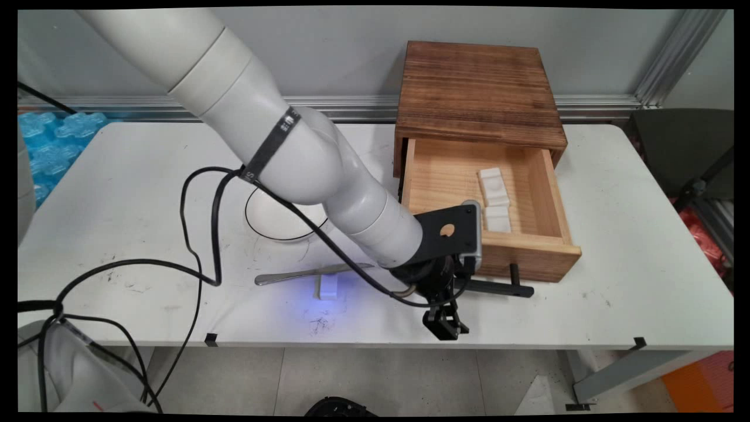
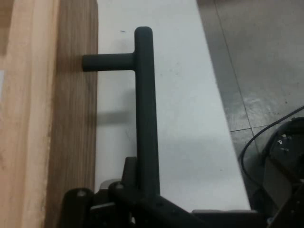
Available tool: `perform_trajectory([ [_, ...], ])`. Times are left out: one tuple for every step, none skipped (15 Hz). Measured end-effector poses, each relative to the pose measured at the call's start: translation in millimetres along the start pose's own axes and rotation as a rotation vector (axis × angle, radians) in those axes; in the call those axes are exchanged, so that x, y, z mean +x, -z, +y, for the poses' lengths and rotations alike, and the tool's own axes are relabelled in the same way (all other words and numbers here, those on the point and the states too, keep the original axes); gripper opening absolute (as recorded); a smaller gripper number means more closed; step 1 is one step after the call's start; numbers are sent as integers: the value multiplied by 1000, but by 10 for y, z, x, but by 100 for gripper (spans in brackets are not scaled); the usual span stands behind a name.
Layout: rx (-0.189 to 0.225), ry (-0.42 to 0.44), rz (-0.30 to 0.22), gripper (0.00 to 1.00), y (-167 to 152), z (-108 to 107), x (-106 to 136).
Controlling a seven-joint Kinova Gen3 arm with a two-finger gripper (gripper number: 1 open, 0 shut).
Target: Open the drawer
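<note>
From where I sit, the hand [image 1: 446,325] hangs low over the near edge of the counter [image 1: 615,234], right in front of the open drawer [image 1: 527,258] of the wooden box [image 1: 477,88]. The black handle [image 1: 504,289] sticks out from the drawer's front. In the hand view this handle [image 2: 145,118] runs straight up the picture, and its near end dips into the black parts of the hand [image 2: 128,199], with the drawer front [image 2: 71,142] just to the side. So the bar's end is at the fingers, maybe between them. I cannot tell if the fingers are closed on it or only sitting beside it. Here is what worries me. If the hand slides sideways or twists, I think it could bump the bar and drag the whole box, and the white blocks [image 1: 495,199] in the drawer could shake about. The hand is also close to the counter's edge, so a push down could hit the top. The black cables [image 1: 199,234] droop near the spoon [image 1: 310,274] and the small white block [image 1: 328,287], and a big swing could catch them.
</note>
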Motion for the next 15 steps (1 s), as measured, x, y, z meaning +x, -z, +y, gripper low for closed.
perform_trajectory([
  [-2,0,0,100,7,19,-1],
  [-4,0,-1,100,16,44,-2],
  [-6,0,-1,100,24,64,-4],
  [-9,0,-2,100,34,89,-5],
  [-11,-1,-2,100,46,114,-7],
  [-13,-1,-3,100,55,134,-8],
  [-14,-1,-3,100,61,148,-8],
  [-16,-1,-4,100,72,168,-9],
  [-19,-1,-4,100,84,192,-10],
  [-21,-1,-5,100,96,217,-11],
  [-24,-1,-5,100,107,242,-11],
  [-27,-1,-5,100,116,261,-11],
  [-29,0,-5,100,127,284,-11],
  [-32,0,-4,100,137,305,-10],
  [-34,0,-4,100,145,322,-9],
])
